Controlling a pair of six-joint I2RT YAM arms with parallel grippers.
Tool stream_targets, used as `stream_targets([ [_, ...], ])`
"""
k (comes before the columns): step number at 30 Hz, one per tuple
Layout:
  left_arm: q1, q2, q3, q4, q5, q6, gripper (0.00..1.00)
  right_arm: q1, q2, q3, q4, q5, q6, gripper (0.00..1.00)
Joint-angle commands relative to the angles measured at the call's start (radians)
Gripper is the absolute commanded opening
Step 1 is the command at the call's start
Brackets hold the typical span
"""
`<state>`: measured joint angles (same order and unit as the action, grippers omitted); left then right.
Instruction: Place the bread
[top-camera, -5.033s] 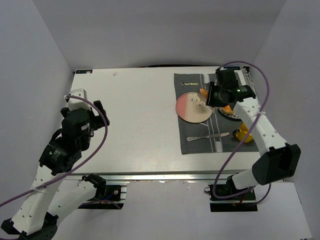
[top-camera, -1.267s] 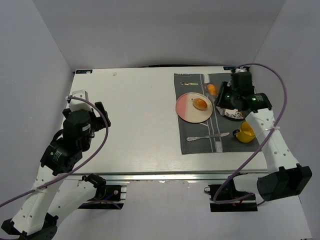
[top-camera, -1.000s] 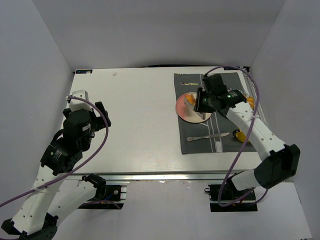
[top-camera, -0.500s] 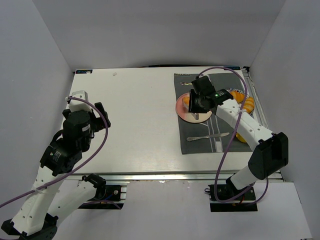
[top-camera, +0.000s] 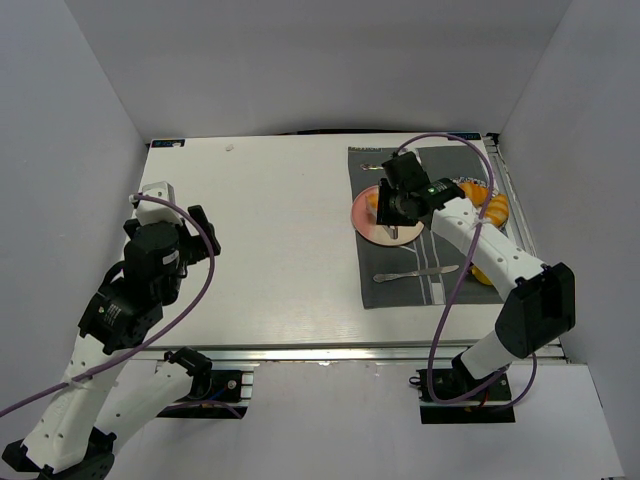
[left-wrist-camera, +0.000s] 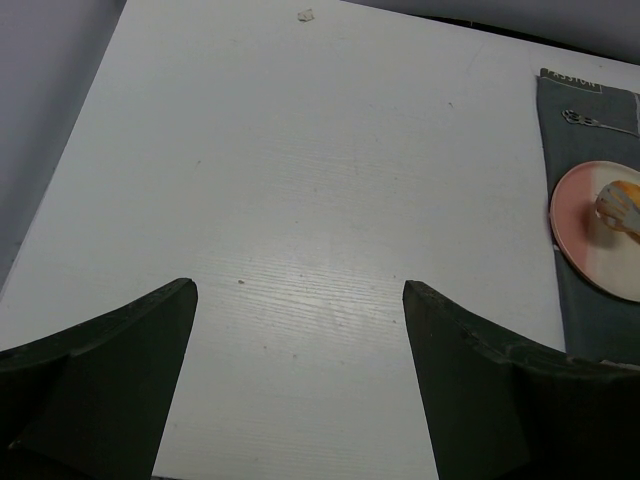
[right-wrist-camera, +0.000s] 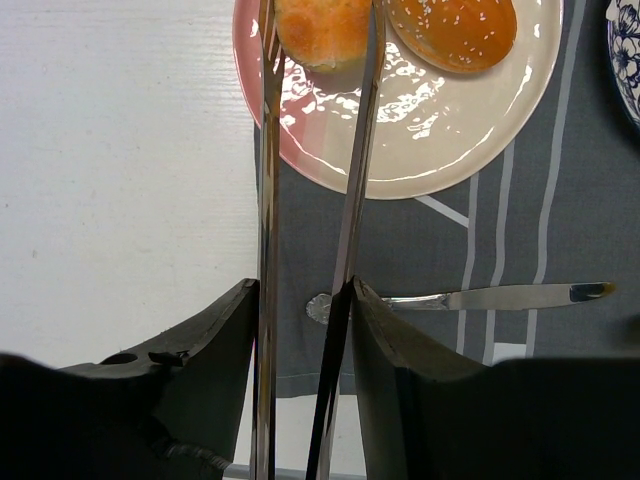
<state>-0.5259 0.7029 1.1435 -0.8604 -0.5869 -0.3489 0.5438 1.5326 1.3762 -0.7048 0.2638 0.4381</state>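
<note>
Here, right pincer's tongs astride bread (right-wrist-camera: 322, 32) on pink plate (right-wrist-camera: 400, 135), grip unclear; left pincer (left-wrist-camera: 298, 292) released; mat label (left-wrist-camera: 566, 78) unreadable.

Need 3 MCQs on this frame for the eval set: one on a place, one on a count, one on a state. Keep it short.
1. Where is the knife?
A) in a bowl
B) held by the left arm
C) on the mat, nearer the bases than the plate

2. How many buns are at the plate?
A) two
B) one
C) four

3. The left fingers are:
A) shut on a bun
B) open, empty
C) shut on a spoon

Key:
1 C: the knife lies flat on the grey mat, on the near side of the pink plate.
2 A: the bread sits between the tips of the right hand's tongs, and a seeded bun lies beside it.
3 B: the left fingers stand wide apart over the table with nothing between them.
</note>
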Motion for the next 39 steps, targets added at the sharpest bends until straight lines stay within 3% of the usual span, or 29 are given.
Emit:
stream_targets([
  [1, -0.005, -0.009, -0.001, -0.002, -0.007, 0.001, 0.95, 0.005, 0.004, 0.003, 0.024, 0.022, -0.006, 0.47],
  [29, -0.005, -0.014, -0.002, -0.005, -0.013, 0.002, 0.95, 0.021, 0.015, 0.029, -0.002, 0.006, -0.01, 0.54],
  [39, -0.005, -0.006, -0.004, 0.004, -0.005, 0.002, 0.95, 0.033, 0.006, 0.133, -0.067, 0.009, -0.019, 0.54],
])
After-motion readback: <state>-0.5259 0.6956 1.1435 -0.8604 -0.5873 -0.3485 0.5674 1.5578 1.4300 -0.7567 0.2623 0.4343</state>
